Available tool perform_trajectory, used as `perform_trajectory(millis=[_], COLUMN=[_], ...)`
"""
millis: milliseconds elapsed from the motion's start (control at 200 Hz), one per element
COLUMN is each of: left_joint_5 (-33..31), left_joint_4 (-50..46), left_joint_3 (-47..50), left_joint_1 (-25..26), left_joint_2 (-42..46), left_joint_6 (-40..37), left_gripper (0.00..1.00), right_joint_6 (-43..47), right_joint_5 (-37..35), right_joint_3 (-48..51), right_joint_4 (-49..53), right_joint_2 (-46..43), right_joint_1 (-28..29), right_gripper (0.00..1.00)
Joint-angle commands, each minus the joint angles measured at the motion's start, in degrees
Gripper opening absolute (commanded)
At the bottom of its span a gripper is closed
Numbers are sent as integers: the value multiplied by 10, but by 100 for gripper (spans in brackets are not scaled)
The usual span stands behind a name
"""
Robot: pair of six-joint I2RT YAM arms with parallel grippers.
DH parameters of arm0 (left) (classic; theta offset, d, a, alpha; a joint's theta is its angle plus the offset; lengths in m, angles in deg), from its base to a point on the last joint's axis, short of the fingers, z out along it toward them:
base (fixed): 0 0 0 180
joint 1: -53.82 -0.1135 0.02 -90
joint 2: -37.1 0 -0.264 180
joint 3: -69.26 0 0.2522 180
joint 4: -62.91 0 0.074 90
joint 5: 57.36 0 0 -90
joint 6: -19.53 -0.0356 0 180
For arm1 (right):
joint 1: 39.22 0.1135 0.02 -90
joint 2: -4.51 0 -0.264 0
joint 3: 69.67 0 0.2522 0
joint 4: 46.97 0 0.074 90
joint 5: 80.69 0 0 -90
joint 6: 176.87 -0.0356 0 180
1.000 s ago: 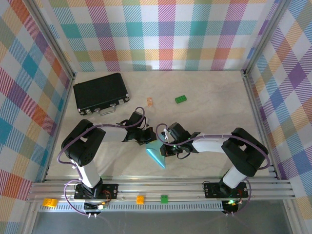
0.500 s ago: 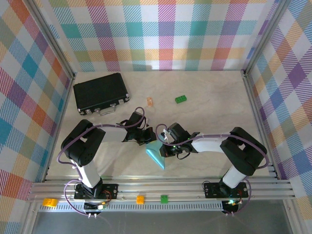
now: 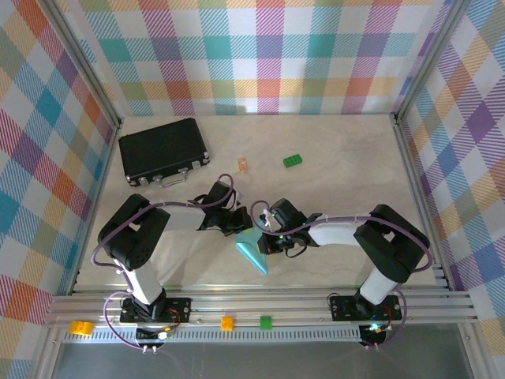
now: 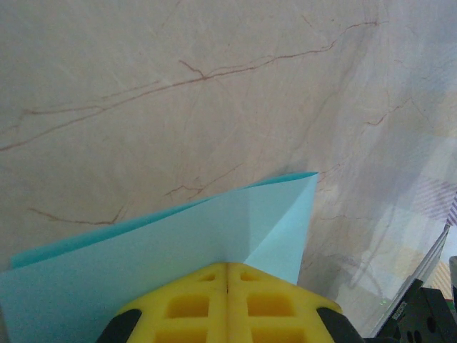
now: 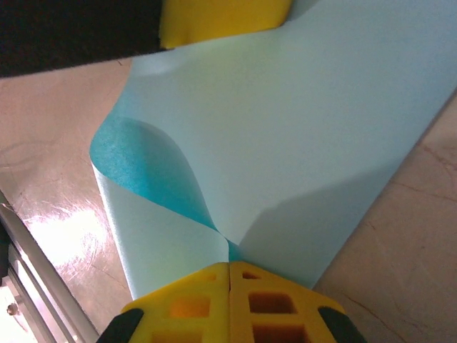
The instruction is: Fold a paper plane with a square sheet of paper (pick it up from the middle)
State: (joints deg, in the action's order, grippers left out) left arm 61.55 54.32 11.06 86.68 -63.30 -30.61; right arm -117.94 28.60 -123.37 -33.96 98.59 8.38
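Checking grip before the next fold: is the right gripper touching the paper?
Touching. In the right wrist view the paper runs straight into the shut right gripper, pinched between its fingertips.

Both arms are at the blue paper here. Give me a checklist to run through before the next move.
1. The left gripper is shut on the paper: ok.
2. The right gripper is shut on the paper: ok.
3. The paper lies flat: not ok, one flap curls up near the right gripper.
4. The green brick and black case sit apart from the paper: ok.
5. The centre crease is pressed sharp: cannot tell.
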Motion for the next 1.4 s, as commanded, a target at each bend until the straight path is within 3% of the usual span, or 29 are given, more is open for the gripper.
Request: perform_trajectory(millis=[0, 1395], left_joint_5=[-21, -23], left_joint_4=[-46, -36], left_joint_3=[21, 29], left_joint_1=[-3, -3], left_joint_2=[-3, -6], left_joint_6=[6, 13], left_gripper=[0, 0], right_joint_6=[-2, -8], right_joint_5=[1, 9], right_joint_3=[-6, -2], right_joint_4=[16, 11], right_joint_2=[-7, -2], right_joint_1=[-2, 9], right_gripper=[0, 0])
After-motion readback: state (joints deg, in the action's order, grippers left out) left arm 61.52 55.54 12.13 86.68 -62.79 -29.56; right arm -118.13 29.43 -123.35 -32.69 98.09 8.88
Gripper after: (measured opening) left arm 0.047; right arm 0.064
